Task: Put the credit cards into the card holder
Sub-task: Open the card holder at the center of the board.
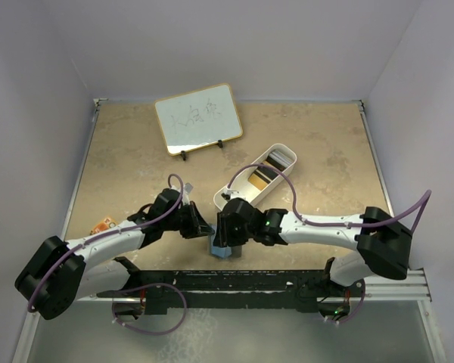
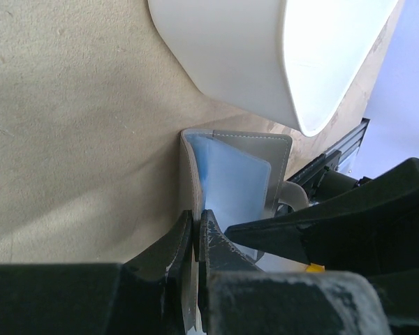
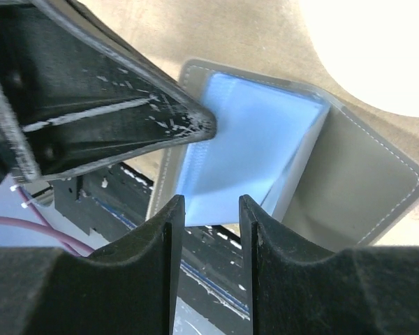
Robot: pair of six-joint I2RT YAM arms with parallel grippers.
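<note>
The card holder (image 1: pixel 222 250), a grey wallet with a light blue inside, stands open near the table's front edge. My left gripper (image 2: pixel 194 225) is shut on its left grey flap. The blue pockets (image 2: pixel 232 183) face my right gripper (image 3: pixel 206 206), which is open and empty just in front of the blue inside (image 3: pixel 246 139). The left gripper (image 1: pixel 199 225) and right gripper (image 1: pixel 228 237) meet at the wallet. The credit cards lie in the white tray: a yellow-orange one (image 1: pixel 251 181), a black one (image 1: pixel 262 175) and white-grey ones (image 1: pixel 279 158).
The long white tray (image 1: pixel 286 172) lies just behind the wallet and shows close in the left wrist view (image 2: pixel 251 63). A small whiteboard (image 1: pixel 198 117) stands at the back. An orange-brown patterned little board (image 1: pixel 101 225) lies at the left. The metal rail (image 1: pixel 287 281) runs along the front edge.
</note>
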